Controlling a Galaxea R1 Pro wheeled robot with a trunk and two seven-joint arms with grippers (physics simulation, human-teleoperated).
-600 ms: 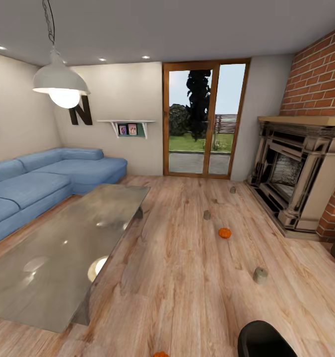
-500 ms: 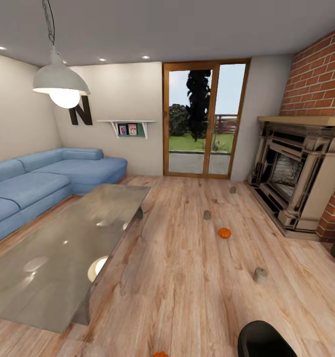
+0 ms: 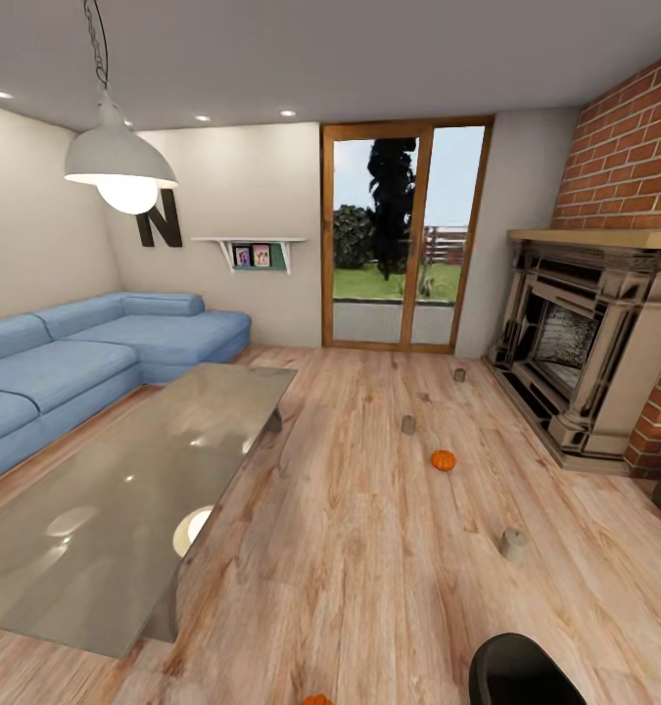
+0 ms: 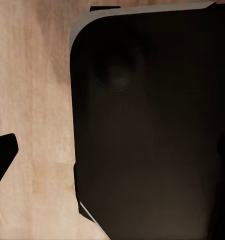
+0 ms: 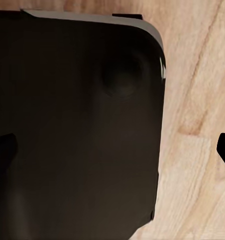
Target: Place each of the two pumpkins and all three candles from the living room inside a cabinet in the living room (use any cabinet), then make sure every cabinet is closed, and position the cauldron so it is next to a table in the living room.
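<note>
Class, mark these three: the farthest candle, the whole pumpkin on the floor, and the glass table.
farthest candle (image 3: pixel 459 374), head view, its side
whole pumpkin (image 3: pixel 444 459), head view, its ribbed body
glass table (image 3: pixel 144 470), head view, bare glass top

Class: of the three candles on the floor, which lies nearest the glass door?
The candle beside the fireplace; the other two candles lie closer to the camera.

The wooden floor (image 3: pixel 369 548) carries three candles (image 3: pixel 513 543), (image 3: pixel 408 425), (image 3: pixel 459 374), two pumpkins (image 3: pixel 444 459), (image 3: pixel 317 699), the black cauldron (image 3: pixel 521 671) and the glass tabletop (image 3: pixel 124 490).
</note>
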